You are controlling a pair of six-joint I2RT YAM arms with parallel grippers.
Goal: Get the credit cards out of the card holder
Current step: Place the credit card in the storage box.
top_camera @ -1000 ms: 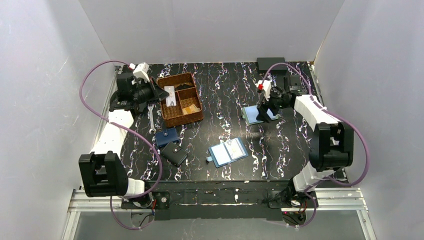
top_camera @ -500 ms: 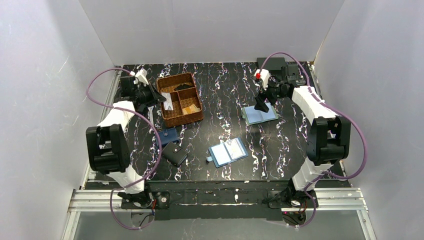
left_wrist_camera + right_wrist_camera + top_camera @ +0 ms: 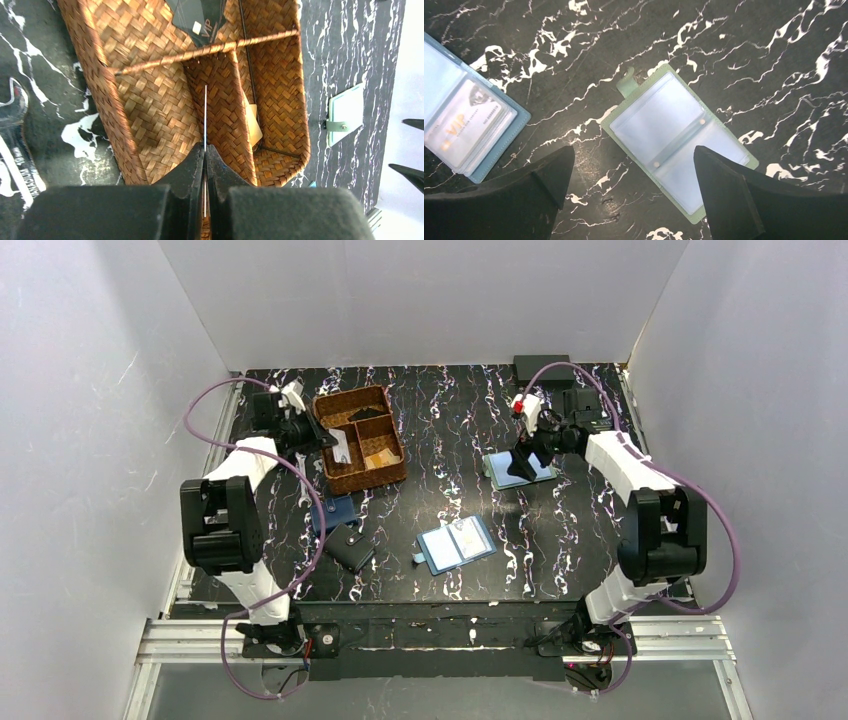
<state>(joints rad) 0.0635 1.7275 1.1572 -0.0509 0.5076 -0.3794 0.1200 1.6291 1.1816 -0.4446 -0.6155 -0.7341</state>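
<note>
Left wrist view: the left gripper (image 3: 205,152) is pinched shut on a thin credit card (image 3: 205,110), seen edge-on, above the woven basket (image 3: 100,85), where a dark card (image 3: 192,17) and a pale card (image 3: 253,127) already lie. The right gripper (image 3: 632,152) stands wide and empty over a pale folding holder (image 3: 679,150) (its pockets look bare). The card holder (image 3: 499,125) lies open on the desk (image 3: 749,50) beside it, a VIP card (image 3: 461,132) still pocketed, so I judge the task partly done.

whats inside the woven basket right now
In the basket a dark VIP card lies in the far compartment, a pale yellowish card in the right one. The left gripper holds a white card edge-on above the middle. Its fingers hide the near end.
</note>
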